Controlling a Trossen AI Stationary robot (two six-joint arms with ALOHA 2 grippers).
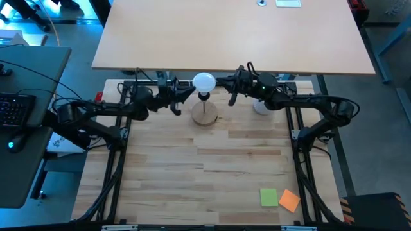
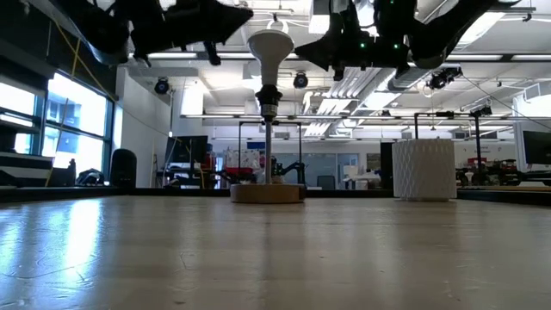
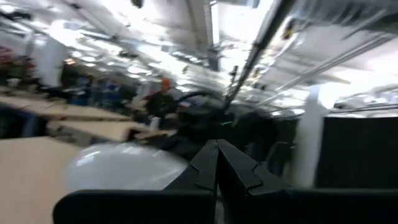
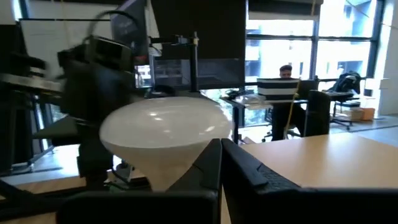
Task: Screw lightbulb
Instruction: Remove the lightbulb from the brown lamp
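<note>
The lightbulb stands upright, base down, in the black socket post of the round wooden stand at the far side of the table. Left gripper: jaws fully closed, nothing held, tip just beside the globe. Right gripper: jaws likewise closed and empty, tip just beside the globe on the opposite side. The bulb sits between the two tips. A white ribbed cup stands beneath the right arm.
</note>
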